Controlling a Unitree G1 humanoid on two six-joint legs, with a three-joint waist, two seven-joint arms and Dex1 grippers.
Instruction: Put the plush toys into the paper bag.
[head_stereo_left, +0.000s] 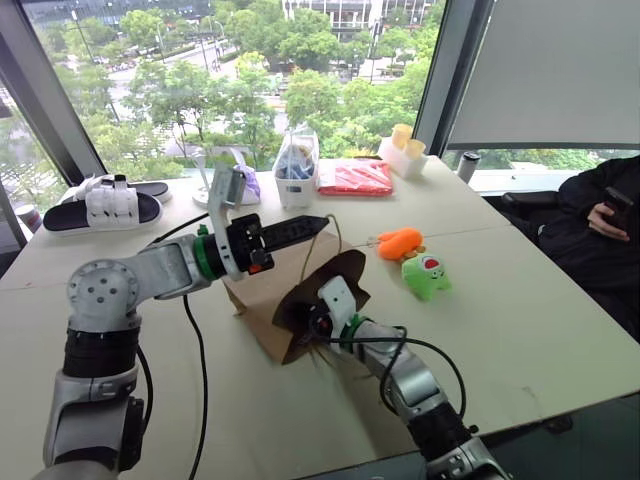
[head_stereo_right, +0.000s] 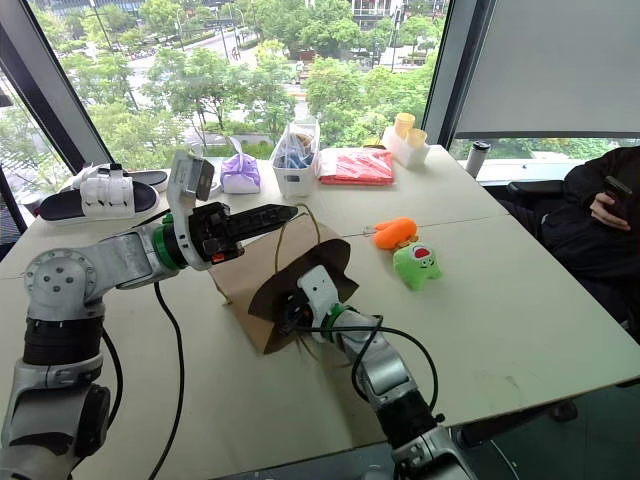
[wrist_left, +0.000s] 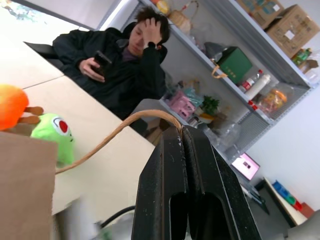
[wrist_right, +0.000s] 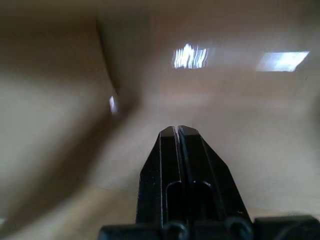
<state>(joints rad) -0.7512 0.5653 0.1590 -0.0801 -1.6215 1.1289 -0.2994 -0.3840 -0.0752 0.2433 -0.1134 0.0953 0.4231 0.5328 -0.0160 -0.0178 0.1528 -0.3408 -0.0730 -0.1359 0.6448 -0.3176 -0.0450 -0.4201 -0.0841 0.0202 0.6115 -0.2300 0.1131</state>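
The brown paper bag (head_stereo_left: 262, 300) lies tilted on the table with its mouth facing me. My left gripper (head_stereo_left: 322, 222) is shut on the bag's thin loop handle (wrist_left: 115, 135) and holds it up above the bag; the left wrist view shows the cord pinched at the fingertips (wrist_left: 176, 134). My right gripper (wrist_right: 177, 130) is shut with nothing in it and reaches inside the bag, with brown paper all around it. The orange plush toy (head_stereo_left: 400, 242) and the green plush toy (head_stereo_left: 426, 276) lie side by side on the table, right of the bag.
A person in a black jacket (head_stereo_left: 600, 225) sits at the table's right edge. Along the window stand black-and-white sandals (head_stereo_left: 105, 205), a purple pouch (head_stereo_right: 240, 172), a clear bag of blue items (head_stereo_left: 296, 170), a red packet (head_stereo_left: 355, 177) and yellow cups (head_stereo_left: 405, 145). A black cable (head_stereo_left: 195, 350) crosses the tabletop.
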